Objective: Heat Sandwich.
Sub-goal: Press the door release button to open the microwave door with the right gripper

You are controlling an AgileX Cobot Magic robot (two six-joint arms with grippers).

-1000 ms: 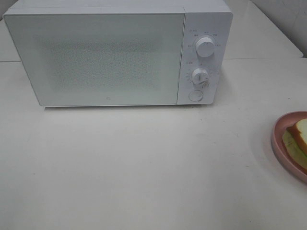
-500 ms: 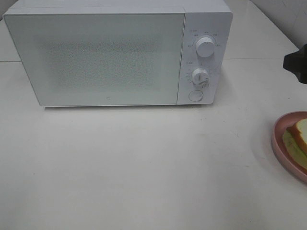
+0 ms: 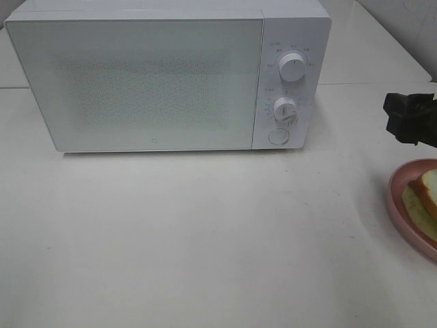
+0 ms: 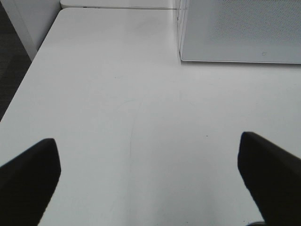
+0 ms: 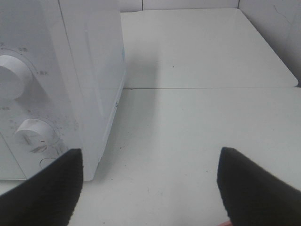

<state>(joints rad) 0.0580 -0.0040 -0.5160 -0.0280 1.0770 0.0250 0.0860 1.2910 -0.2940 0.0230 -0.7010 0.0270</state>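
Microwave [image 3: 164, 75] door seen shut. Sandwich [image 3: 425, 198] noted on plate [image 3: 399, 205], well right of microwave. Right gripper [image 5: 149, 155] seen right of microwave, jaws spread, empty. Left gripper [image 4: 146, 143] likewise spread.

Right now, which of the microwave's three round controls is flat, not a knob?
The button, lowest, under the upper knob and lower knob, which both protrude.

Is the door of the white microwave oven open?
No, the white microwave oven is closed, its frosted door flush with the front.
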